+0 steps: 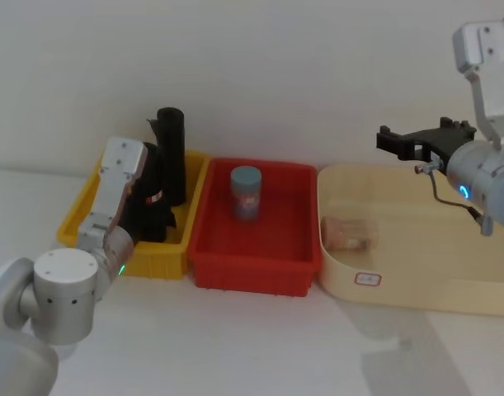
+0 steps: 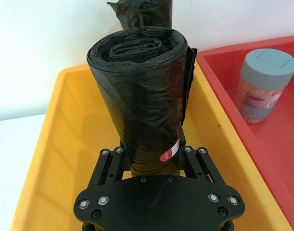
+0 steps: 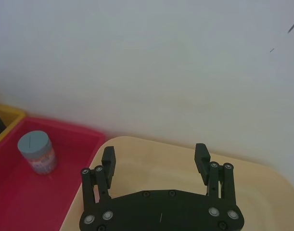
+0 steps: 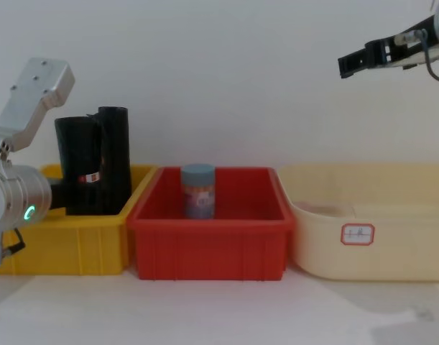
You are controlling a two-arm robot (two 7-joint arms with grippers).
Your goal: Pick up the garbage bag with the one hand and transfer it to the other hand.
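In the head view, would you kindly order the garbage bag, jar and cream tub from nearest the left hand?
1. garbage bag, in the left hand's grip, yellow bin.
2. jar, red bin, middle.
3. cream tub, far right.

The garbage bag (image 4: 77, 154) (labelled) stands upright in the yellow bin (image 4: 61, 248).

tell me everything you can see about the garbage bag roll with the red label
The garbage bag is a tightly wound roll of glossy, wrinkled black plastic with a small red-and-white label near its lower end. It stands upright in the yellow bin, beside a plain black roll. The left pincer is closed on its lower part, one finger on each side. The right pincer hangs open, away from it.
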